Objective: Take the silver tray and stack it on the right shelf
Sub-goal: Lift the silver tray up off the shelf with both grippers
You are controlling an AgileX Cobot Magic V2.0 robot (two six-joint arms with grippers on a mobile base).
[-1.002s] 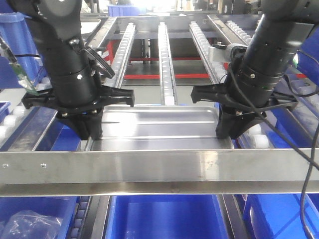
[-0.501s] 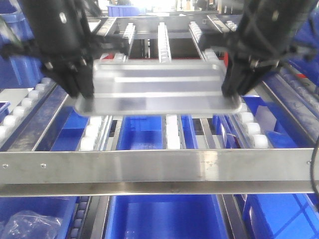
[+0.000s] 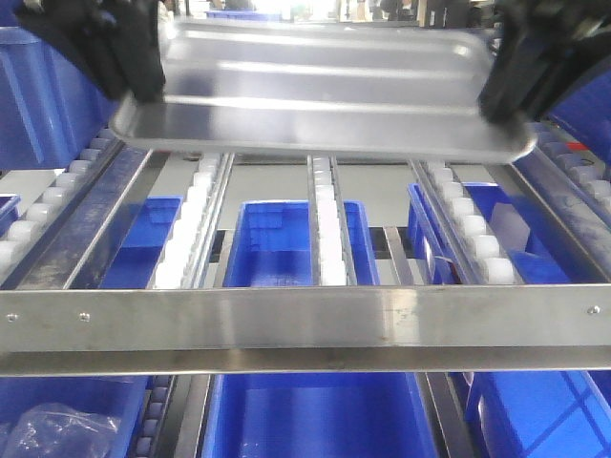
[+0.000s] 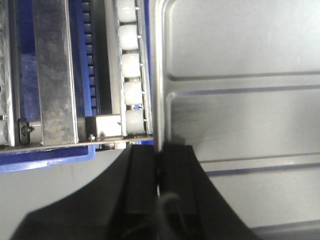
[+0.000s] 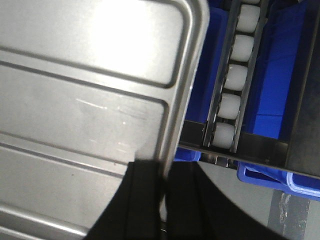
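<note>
Steel-framed, the right shelf [image 3: 305, 329] fills the lower frame, and the silver tray [image 3: 325, 105] hangs clear above its rollers across the top. The left gripper [image 4: 159, 150] has its fingers clenched on the tray's rim at upper left, and the right gripper [image 5: 164, 167] grasps the opposite rim at upper right. Blue bins [image 3: 277, 239] sit underneath.

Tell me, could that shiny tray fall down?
It might. The silver tray hangs above the right shelf, pinched only at the thin rim of each short end by the jaws, so it could slip. If one arm moves faster, the tray could tilt or twist loose. A drop would hit the rollers or the blue bins below.
</note>
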